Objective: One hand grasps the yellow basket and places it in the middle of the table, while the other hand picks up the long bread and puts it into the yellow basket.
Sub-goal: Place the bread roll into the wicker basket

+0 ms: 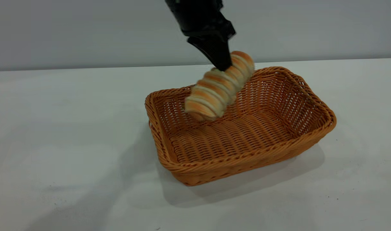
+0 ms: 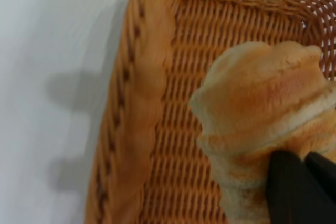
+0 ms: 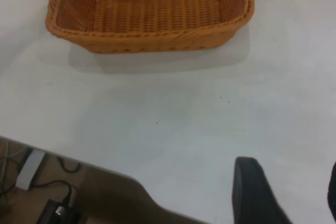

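With the yellow basket (image 1: pixel 246 141) placed mid-worktop (image 1: pixel 54 128), left tool (image 1: pixel 222 64), clamped on the long bread (image 1: pixel 219 86), needs only release; right tool (image 3: pixel 286 192), fingers apart, idles at the basket's 6 o'clock.

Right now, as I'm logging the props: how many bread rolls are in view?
1. The long bread is held tilted in the left gripper, above the inside of the yellow basket on the table. Nothing else lies in the basket.

The left claw (image 1: pixel 223 62) hid part of the long bread (image 1: pixel 219 86), and its arm was cut off by the exterior view's top edge. In the right wrist view only a blurred tip of the bread showed at the top edge, and the right claw (image 3: pixel 286 195) was cropped at the bottom.
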